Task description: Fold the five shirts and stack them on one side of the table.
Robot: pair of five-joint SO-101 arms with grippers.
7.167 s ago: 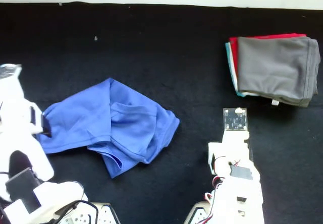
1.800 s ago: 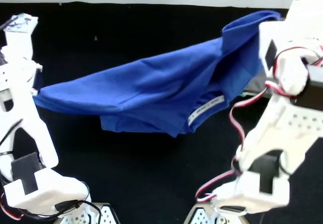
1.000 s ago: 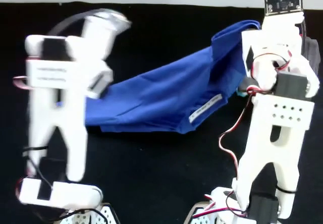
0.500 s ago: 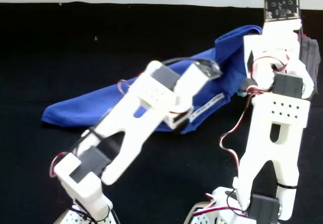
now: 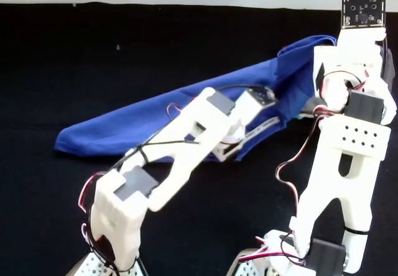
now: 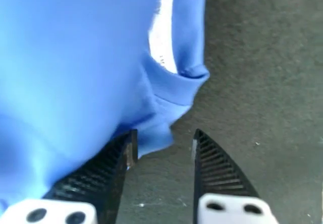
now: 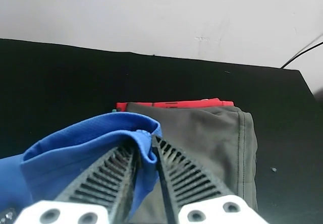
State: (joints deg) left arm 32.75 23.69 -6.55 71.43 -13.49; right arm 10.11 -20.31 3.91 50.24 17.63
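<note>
Blue shirt (image 5: 143,120) inside right pincer (image 7: 146,140)

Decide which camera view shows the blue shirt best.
The high view: the blue shirt spans the table, partly hidden behind both arms. The left wrist view shows its hem by the open left claw; the right wrist view, a fold pinched in the right claw.

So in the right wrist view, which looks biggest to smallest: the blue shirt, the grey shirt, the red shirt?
Tied first: grey shirt and blue shirt. They look about alike, and the blue one sits nearer the camera, so unranked.
Last: red shirt, just a thin edge showing.
</note>
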